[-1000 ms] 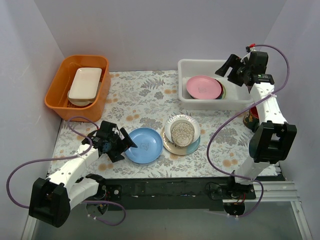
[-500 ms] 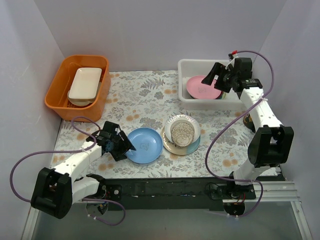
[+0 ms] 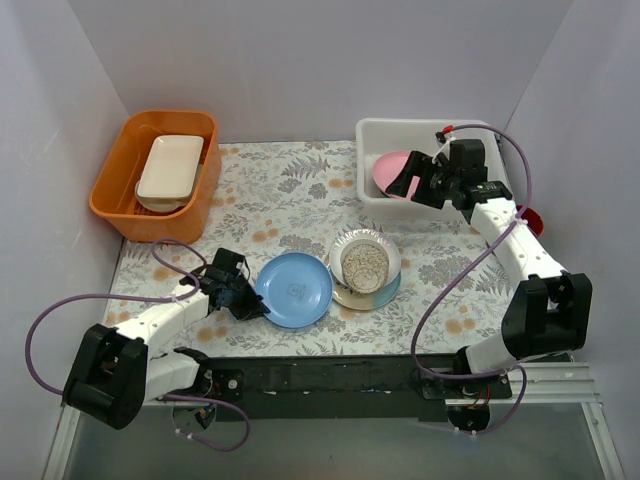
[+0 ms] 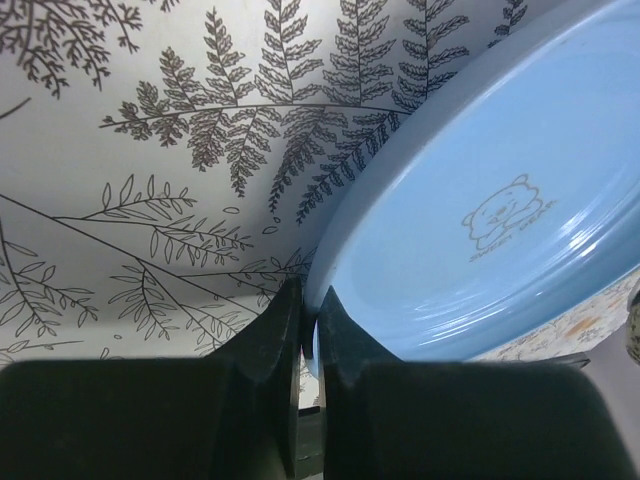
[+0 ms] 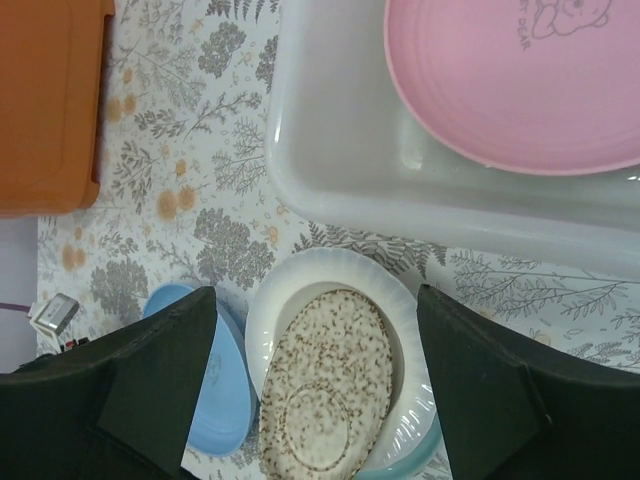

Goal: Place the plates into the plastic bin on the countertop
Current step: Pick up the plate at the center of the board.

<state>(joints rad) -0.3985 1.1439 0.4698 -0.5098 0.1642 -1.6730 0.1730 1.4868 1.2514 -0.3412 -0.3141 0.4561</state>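
Over leaf-print countertop [image 3: 290, 190], clamps round light-blue plate [image 3: 295, 290] by 9 o'clock rim with left gripper [image 3: 252, 303]; right gripper [image 3: 400, 182] agape, empty.

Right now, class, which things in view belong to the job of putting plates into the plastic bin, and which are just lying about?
Belong to the job: round light blue plate; stack of round plates topped by a speckled one; round pink plate; white translucent plastic bin.
Just lying about: orange plastic tub; white rectangular dish inside it.
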